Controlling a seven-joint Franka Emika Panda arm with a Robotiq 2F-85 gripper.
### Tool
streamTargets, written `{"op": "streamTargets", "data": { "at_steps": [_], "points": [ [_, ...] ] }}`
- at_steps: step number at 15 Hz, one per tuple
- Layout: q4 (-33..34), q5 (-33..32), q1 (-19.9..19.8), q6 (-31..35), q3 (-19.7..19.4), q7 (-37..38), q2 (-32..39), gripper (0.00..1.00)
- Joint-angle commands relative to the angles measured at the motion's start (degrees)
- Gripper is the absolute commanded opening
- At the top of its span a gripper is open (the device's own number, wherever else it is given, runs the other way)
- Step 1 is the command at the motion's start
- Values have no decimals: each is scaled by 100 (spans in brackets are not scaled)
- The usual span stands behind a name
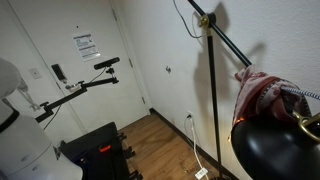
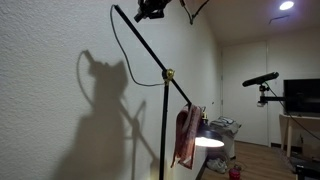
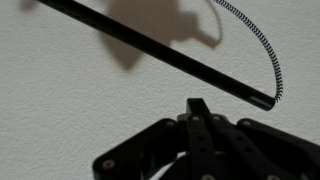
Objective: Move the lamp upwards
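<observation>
Lamp [image 3: 150, 48] first, a tall floor model with a thin black pole, hinged arm, brass joints and glossy black dome shade: in the wrist view its slim arm runs as a slanting bar just above the jaws. A strip of white textured wall [image 3: 60, 110] shows between the bar and the black fingertips [image 3: 197, 106], so they look apart. The jaws seem pressed together at the centre, with nothing pinched between them. A black-and-white braided cord [image 3: 262, 40] curves down to the bar's free end. In an exterior view the jaws hang high by the wall near the upper end of the lamp's arm, which slopes down through a brass joint [image 2: 168, 73] atop the upright pole. Below it a red-and-white cloth [image 2: 185, 135] hangs draped beside the lit shade [image 2: 208, 143]. In an exterior view, well apart from the lamp, are a black camera on a thin arm [image 1: 105, 63], a pale door [image 1: 50, 40] bearing a paper notice [image 1: 85, 44], and a wooden floor [image 1: 165, 145].
</observation>
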Motion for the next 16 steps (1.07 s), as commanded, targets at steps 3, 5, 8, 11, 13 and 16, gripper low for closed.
{"op": "streamTargets", "data": {
  "at_steps": [3, 5, 8, 11, 13, 16],
  "points": [
    [143, 41, 54, 99, 33, -11, 278, 0],
    [146, 42, 85, 99, 38, -32, 352, 0],
    [124, 17, 119, 123, 44, -46, 375, 0],
    [111, 101, 158, 95, 36, -123, 377, 0],
    [99, 116, 163, 73, 28, -122, 361, 0],
    [88, 45, 132, -8, 41, -7, 331, 0]
  ]
}}
